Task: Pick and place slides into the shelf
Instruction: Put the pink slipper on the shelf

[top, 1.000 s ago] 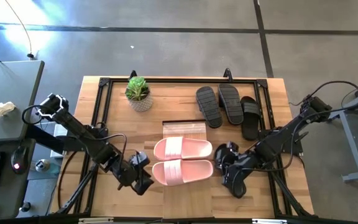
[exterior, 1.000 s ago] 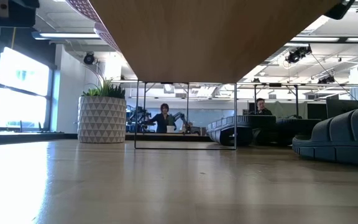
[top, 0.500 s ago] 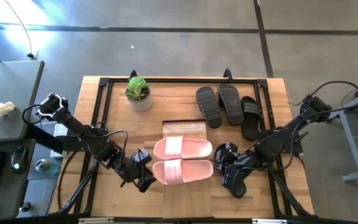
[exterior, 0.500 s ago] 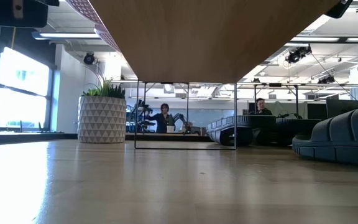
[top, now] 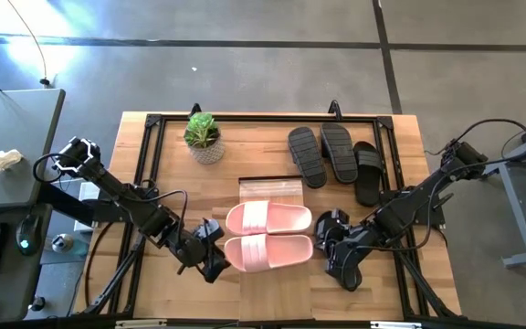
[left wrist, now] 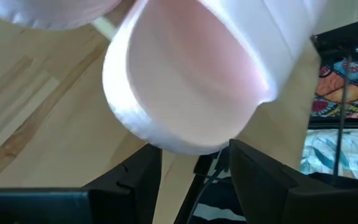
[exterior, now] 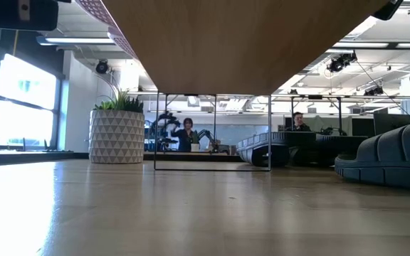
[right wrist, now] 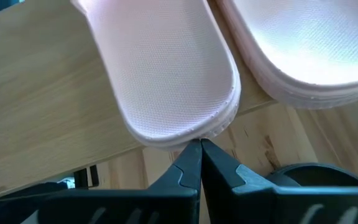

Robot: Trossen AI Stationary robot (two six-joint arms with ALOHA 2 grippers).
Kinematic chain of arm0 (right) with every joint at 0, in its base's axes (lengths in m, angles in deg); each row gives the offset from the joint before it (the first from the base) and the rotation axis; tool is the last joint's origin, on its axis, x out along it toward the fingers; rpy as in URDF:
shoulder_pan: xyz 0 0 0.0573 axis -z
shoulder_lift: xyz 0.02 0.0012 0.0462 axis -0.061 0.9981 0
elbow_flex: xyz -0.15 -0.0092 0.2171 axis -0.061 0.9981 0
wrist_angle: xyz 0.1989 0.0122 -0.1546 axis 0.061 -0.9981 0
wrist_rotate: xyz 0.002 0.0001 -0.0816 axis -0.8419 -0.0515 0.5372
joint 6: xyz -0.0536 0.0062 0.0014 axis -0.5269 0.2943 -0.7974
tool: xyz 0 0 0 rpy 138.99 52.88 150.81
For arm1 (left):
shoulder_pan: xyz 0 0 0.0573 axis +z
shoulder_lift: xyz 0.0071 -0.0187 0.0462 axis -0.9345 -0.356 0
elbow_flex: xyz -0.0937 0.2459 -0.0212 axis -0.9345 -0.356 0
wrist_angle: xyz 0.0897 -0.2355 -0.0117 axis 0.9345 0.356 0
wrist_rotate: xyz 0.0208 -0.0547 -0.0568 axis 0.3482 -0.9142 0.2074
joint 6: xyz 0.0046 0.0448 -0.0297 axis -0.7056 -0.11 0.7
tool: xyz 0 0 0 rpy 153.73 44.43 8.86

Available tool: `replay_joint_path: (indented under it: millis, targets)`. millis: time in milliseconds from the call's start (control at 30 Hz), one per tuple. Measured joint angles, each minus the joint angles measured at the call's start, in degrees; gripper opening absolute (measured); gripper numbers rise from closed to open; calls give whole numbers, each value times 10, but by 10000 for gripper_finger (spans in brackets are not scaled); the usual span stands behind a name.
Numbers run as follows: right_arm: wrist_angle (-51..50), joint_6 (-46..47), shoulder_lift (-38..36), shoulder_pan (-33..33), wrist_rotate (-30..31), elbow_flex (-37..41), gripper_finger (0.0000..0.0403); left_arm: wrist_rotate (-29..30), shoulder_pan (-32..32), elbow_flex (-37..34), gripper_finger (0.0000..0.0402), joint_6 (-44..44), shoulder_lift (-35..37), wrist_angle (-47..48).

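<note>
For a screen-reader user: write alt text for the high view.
Seen from above, two pale pink slides lie side by side on a light-wood shelf at the middle of a butcher-block table, with the left gripper at one end of the nearer slide and the right gripper at the pair's other end. Three black slides and a potted plant sit farther back.

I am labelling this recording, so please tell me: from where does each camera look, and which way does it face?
High: above, straight down; both arms, pink slides.
Low: tabletop height, level under the shelf; no arm.
Left wrist: behind the open left pincer, at a pink slide's end.
Right wrist: behind the shut right pincer, at the other end.
Wrist and high views share the slides.
</note>
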Motion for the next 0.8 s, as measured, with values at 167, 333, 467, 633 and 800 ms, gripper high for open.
replay_joint_path:
  millis: [167,333,467,633,800]
  targets:
    - [-5,0,0,1,0,0,0,-2,0,0,170,-18,0,-25]
    - [-13,4,0,1,0,0,0,0,0,0,170,-22,0,-13]
    - [-29,4,-1,1,1,0,0,2,4,0,170,-23,0,-8]
    - [-89,35,-23,-3,3,0,0,-4,3,0,170,-21,1,-7]
    - [-149,72,-61,-20,18,0,0,-15,2,0,170,-20,12,-9]
